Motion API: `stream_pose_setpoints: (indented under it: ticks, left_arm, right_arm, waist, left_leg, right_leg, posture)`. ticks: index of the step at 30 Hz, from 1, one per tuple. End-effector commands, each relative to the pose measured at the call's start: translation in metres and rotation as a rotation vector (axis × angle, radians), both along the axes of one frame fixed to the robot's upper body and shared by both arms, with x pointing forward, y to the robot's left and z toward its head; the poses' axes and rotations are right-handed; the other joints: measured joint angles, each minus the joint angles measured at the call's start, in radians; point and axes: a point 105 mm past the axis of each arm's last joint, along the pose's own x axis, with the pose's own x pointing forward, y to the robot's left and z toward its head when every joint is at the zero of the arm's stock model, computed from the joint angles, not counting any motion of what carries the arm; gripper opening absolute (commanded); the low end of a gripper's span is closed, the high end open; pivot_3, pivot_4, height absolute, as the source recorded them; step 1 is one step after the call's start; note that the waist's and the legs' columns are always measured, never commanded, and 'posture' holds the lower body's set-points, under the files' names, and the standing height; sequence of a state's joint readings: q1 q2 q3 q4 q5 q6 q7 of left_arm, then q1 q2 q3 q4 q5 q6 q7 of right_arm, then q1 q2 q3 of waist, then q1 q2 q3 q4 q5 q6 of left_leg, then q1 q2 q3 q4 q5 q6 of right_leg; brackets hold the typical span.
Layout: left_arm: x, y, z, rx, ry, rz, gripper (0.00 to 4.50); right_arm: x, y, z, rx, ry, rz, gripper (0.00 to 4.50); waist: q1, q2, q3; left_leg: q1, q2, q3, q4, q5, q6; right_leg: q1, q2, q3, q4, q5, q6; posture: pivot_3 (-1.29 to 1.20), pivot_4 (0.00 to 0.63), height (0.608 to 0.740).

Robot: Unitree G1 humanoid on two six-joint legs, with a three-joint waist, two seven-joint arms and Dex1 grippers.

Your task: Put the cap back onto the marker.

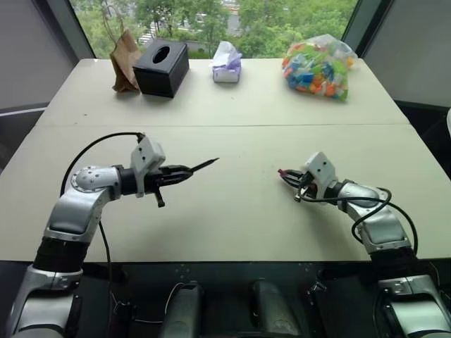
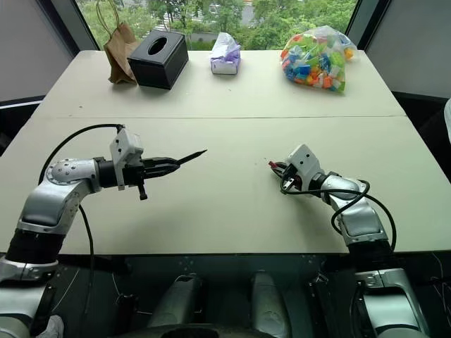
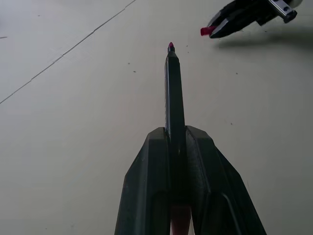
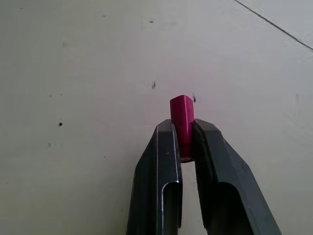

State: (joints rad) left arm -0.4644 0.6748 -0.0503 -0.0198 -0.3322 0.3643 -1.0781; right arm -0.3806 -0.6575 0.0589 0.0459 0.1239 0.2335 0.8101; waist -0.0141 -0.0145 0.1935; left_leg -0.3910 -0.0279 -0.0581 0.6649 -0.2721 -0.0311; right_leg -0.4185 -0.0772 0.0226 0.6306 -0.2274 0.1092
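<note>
While the left gripper (image 1: 184, 172) pinches the marker (image 3: 174, 103), a slim black stick tapering to a small red tip aimed right, the right gripper (image 4: 186, 139) clamps the cap (image 4: 183, 120), a stubby glossy red-pink cylinder. Both are held above the smooth, matte beige table (image 1: 232, 204), well apart, left and right.

One marker (image 1: 203, 165), one cap (image 4: 183, 120), two tools (image 1: 184, 172) (image 1: 285, 174); on tabletop (image 1: 232, 211): one paper bag (image 1: 125, 62), one black tissue box (image 1: 162, 67), one tissue pack (image 1: 227, 63), one bag of colourful pieces (image 1: 319, 67).
</note>
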Motion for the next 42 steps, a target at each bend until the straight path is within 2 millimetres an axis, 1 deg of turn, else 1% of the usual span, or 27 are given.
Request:
stream_pose_setpoints:
  ticks: [1,4,8,13,20,30,35,42]
  left_arm:
    - [0.003,-0.007,0.009,0.047,-0.055,-0.08,0.0]
    - [0.006,-0.013,0.01,0.07,-0.074,-0.127,0.0]
    - [0.008,-0.023,0.013,0.077,-0.093,-0.182,0.0]
    - [0.006,-0.031,0.019,0.072,-0.104,-0.227,0.0]
    - [0.002,-0.038,0.03,0.032,-0.087,-0.252,0.0]
    - [-0.001,-0.038,0.03,0.034,-0.08,-0.259,0.0]
    - [0.0,-0.038,0.029,0.04,-0.08,-0.258,0.0]
    - [-0.001,-0.038,0.027,0.046,-0.078,-0.261,0.0]
  right_arm:
    - [-0.009,0.019,0.042,-0.067,-0.109,0.144,0.03]
    - [-0.015,0.03,0.057,-0.103,-0.128,0.217,0.03]
    - [-0.022,0.043,0.068,-0.16,-0.142,0.303,0.03]
    - [-0.021,0.056,0.075,-0.247,-0.205,0.358,0.03]
    - [-0.019,0.07,0.075,-0.308,-0.268,0.399,0.03]
    - [-0.021,0.08,0.073,-0.346,-0.304,0.44,0.03]
    - [-0.023,0.076,0.069,-0.384,-0.295,0.45,0.03]
    - [-0.023,0.074,0.073,-0.389,-0.304,0.449,0.03]
  waist:
    - [-0.004,0.0,0.0]
    - [-0.004,0.0,0.0]
    - [-0.001,0.0,0.0]
    - [-0.001,0.0,0.0]
    - [-0.001,0.0,0.0]
    - [-0.001,0.0,0.0]
    - [-0.001,0.0,0.0]
    - [-0.001,0.0,0.0]
  left_leg:
    - [0.0,0.0,0.0,0.0,0.0,0.0]
    - [0.0,0.001,0.0,0.0,0.0,0.0]
    - [0.0,0.001,0.0,0.0,0.0,0.0]
    - [-0.001,0.001,0.0,0.0,0.0,0.0]
    - [-0.001,0.001,0.0,0.0,0.0,0.0]
    - [-0.001,0.001,0.0,0.0,0.0,0.0]
    - [-0.001,0.001,0.0,0.0,0.0,0.0]
    - [-0.001,0.001,0.0,0.0,0.0,0.0]
  right_leg:
    - [0.0,0.0,0.0,0.0,0.0,0.0]
    - [0.0,0.001,0.0,0.0,0.0,0.0]
    - [0.0,0.001,0.0,0.0,0.0,0.0]
    - [0.0,0.001,0.0,0.0,0.0,0.0]
    - [-0.001,0.001,0.0,0.0,0.0,0.0]
    - [-0.001,0.001,0.0,0.0,0.0,0.0]
    - [-0.001,0.001,0.0,0.0,0.0,0.0]
    - [-0.001,0.001,0.0,0.0,0.0,0.0]
  posture:
    - [0.0,0.15,0.74]
    - [0.0,0.15,0.74]
    - [0.0,0.15,0.74]
    - [0.0,0.15,0.74]
    - [0.0,0.15,0.74]
    - [0.0,0.15,0.74]
    - [0.0,0.15,0.74]
    - [0.0,0.15,0.74]
